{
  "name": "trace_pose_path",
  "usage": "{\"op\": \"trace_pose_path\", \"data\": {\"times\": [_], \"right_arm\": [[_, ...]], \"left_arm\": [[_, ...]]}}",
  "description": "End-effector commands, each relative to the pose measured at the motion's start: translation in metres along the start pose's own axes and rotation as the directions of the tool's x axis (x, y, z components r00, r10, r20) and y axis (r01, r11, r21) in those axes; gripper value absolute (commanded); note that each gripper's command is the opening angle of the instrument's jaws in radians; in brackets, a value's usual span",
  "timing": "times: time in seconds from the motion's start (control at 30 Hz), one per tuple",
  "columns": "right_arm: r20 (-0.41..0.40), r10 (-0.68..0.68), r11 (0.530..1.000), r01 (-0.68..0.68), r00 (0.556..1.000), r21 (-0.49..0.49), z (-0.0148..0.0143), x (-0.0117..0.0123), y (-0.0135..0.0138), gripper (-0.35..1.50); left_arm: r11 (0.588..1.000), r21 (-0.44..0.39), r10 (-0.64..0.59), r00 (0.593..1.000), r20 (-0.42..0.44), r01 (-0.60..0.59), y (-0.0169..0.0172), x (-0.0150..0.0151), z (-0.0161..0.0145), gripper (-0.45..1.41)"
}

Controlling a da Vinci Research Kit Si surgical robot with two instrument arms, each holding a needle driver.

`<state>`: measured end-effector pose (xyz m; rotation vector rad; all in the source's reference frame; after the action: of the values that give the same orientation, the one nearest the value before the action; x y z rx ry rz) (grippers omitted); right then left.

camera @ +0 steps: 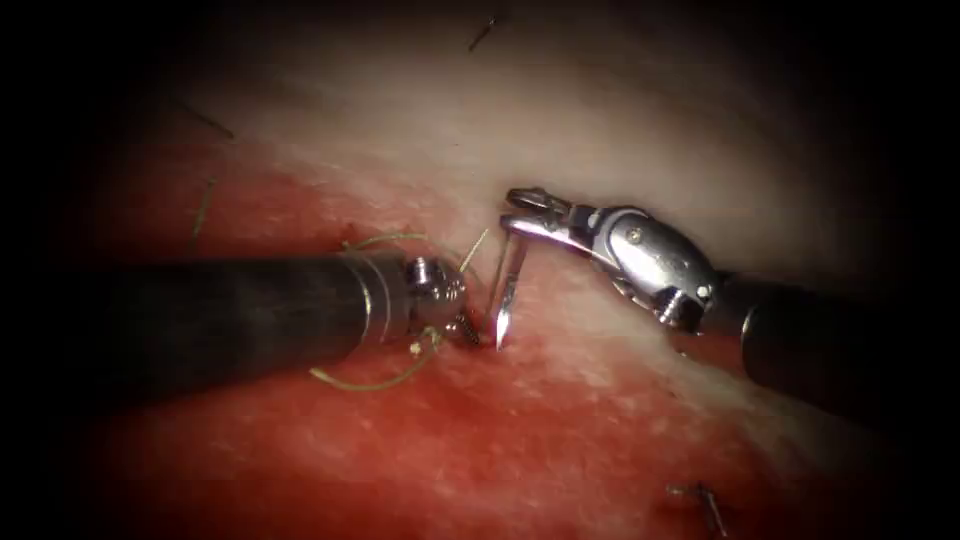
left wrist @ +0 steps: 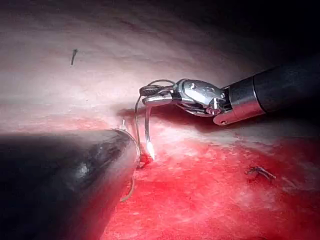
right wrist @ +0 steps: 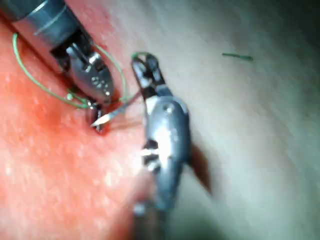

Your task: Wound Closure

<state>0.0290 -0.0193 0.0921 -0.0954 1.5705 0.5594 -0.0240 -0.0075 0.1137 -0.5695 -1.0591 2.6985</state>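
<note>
My right tool [camera: 525, 208] comes in from the right with its jaws shut on the curved needle [camera: 508, 285] near its blunt end. The needle hangs downward, its point touching the wet red tissue [camera: 560, 430]; I cannot tell whether the point has entered. My left tool [camera: 466, 327] lies across from the left, its tip down at the tissue just left of the needle point. Greenish thread [camera: 380, 383] loops around the left tool's wrist. The right wrist view has the left tool's tip [right wrist: 97, 117] meeting the needle point [right wrist: 102, 119]. In the left wrist view the right tool [left wrist: 150, 95] holds the needle [left wrist: 146, 130].
Pale tissue [camera: 600, 110] lies behind the tools, and red fluid covers the front half. Short cut ends of thread lie at the front right [camera: 705, 500], far back [camera: 485, 32] and far left [camera: 205, 205]. The left shaft [left wrist: 65, 180] blocks the near side.
</note>
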Motion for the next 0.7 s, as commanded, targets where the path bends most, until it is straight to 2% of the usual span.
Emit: {"op": "trace_pose_path", "data": {"times": [0.03,0.3,0.7], "right_arm": [[-0.002,-0.002,1.0,0.002,1.0,0.001,0.0007,-0.0009,0.0002,-0.35],[-0.001,-0.038,0.999,0.038,0.999,0.003,0.001,-0.0015,-0.0001,-0.35],[-0.019,-0.123,0.992,0.123,0.992,0.024,0.0007,-0.0032,-0.0019,-0.35]], "left_arm": [[1.0,0.002,-0.002,1.0,-0.001,0.002,-0.0004,0.0004,0.0006,0.05],[0.999,0.004,-0.035,0.999,-0.001,0.035,-0.0001,0.0008,0.0006,0.22],[0.999,0.002,-0.041,0.999,-0.001,0.041,0.0002,0.0008,0.0004,0.22]]}}
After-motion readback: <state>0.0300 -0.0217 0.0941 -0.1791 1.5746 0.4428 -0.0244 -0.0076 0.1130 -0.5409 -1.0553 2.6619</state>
